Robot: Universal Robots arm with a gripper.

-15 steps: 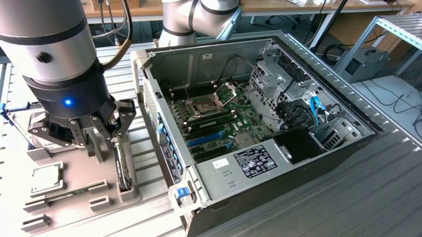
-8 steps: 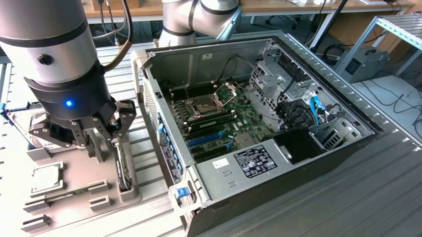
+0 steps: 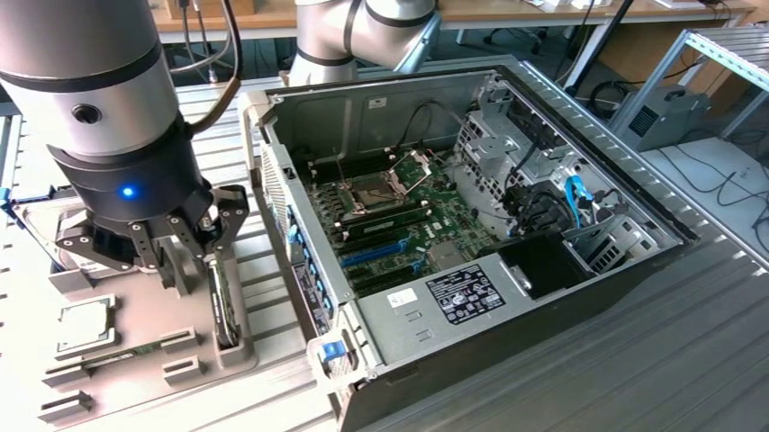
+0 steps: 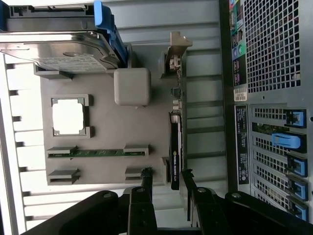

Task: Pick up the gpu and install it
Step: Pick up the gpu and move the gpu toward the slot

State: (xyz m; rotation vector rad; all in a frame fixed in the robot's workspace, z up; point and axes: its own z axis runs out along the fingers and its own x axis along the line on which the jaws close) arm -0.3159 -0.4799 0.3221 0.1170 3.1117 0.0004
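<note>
Basically, fingers (image 4: 146,178) part open around the gpu (image 4: 174,147), nothing grabbed yet

Black jointed fingers sit one on each side of the card's end, not pinching it. The gpu is a thin black slab standing on edge in a matte grey moulded holder (image 3: 139,310), silvery bracket at one end, around 8 o'clock in the exterior view. At its 3 o'clock is the open PC case (image 3: 481,225), bare sheet metal with a green board inside, all on a ribbed metal surface (image 3: 649,378).
</note>
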